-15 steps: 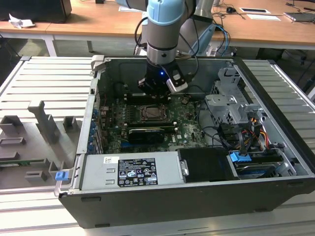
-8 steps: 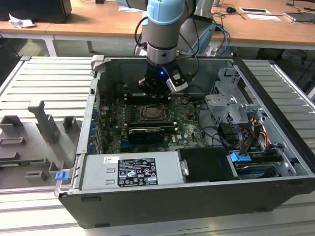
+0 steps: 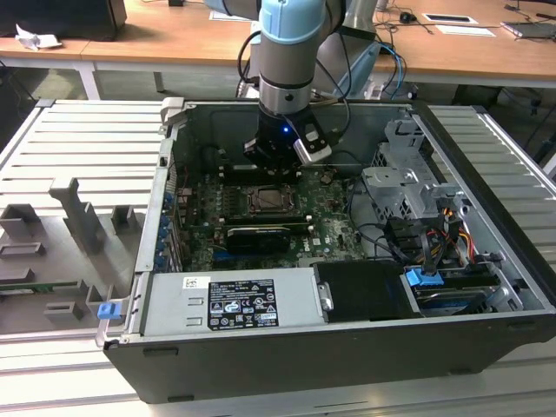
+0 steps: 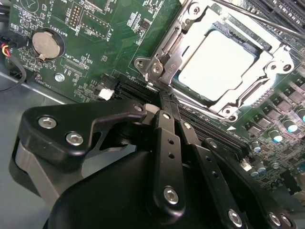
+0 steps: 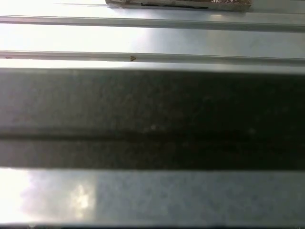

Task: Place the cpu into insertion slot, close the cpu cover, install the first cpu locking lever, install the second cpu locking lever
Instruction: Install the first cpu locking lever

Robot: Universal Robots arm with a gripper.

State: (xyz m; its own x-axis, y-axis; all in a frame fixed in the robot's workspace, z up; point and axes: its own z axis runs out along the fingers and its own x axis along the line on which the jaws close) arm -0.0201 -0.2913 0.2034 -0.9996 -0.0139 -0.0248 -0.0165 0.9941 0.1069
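**One thin lever beside the closed jaws**

One pair of jaws, on the gripper point(image 4: 164, 98), is clenched with nothing between the two black fingers point(image 4: 167, 143), which lie flat together and come to a single tip. In the second wrist view that tip touches, or nearly touches, the corner hinge of the cover point(image 4: 162, 59), where a thin locking lever point(image 4: 164, 47) runs along the frame's edge; real contact I cannot confirm. Just beyond the tip lies the cover, shut down flat, and through its square opening shows the pale top of the cpu point(image 4: 217, 64), seated in the socket point(image 3: 268, 201). The lever's long axis runs away from the tip along the near side of the frame. Around it spreads the green board point(image 4: 86, 57), inside the open computer case point(image 3: 486, 217).
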